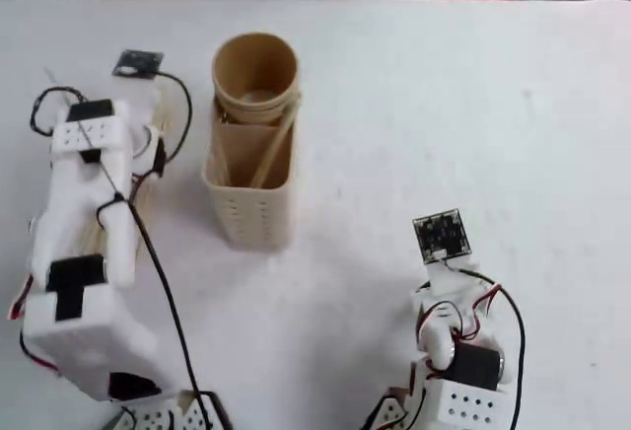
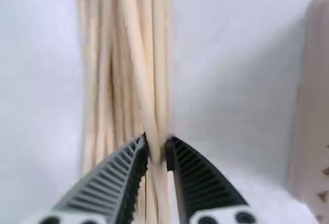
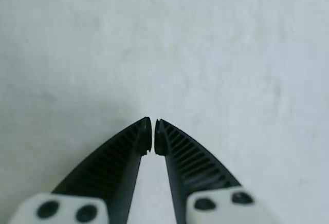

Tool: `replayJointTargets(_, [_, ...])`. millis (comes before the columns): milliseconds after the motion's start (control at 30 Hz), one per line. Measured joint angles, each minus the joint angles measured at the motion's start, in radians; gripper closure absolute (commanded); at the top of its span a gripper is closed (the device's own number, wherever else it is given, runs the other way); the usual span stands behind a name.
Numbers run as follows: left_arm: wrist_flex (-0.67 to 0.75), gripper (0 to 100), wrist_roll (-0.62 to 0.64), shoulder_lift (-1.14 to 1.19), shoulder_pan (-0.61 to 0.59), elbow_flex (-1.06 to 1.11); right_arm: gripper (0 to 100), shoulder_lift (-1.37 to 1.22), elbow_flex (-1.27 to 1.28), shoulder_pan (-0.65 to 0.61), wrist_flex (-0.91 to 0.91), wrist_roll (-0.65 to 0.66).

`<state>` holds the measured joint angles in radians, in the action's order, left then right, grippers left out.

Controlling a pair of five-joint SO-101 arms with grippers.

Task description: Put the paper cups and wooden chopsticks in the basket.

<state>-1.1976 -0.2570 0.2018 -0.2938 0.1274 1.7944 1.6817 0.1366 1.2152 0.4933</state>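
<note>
We see left jaws clamped on wooden chopsticks [image 2: 139, 54] at the table [image 1: 444, 105] left edge, prob. for the basket [image 1: 248, 211] holding paper cups [image 1: 255, 73]; right jaws together, idle.

A cream perforated basket [image 1: 251, 218] stands upright on the counter, with nested tan paper cups [image 1: 254, 70] at its far end, rims above the basket's edge. A few leaning sticks [image 1: 273, 149] rest slanted inside it. Beside the basket, a bundle of pale wooden chopsticks [image 2: 128, 70] lies flat, side by side, partly pinched by the left tool [image 2: 157, 149]
</note>
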Motion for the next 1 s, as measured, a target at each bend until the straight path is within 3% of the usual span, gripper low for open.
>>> replayJointTargets(333, [-0.127, 98, 0.08, -0.404, 0.035, 0.0, 97.4, 0.0, 0.0, 0.0, 0.0, 0.0])
replayJointTargets(567, [-0.144, 98, 0.143, -0.658, 0.181, -0.063, 97.4, 0.0, 0.0, 0.0, 0.0, 0.0])
replayJointTargets(1000, [-0.161, 98, 0.184, -0.73, 0.41, -0.311, 97.4, 0.0, 0.0, 0.0, 0.0, 0.0])
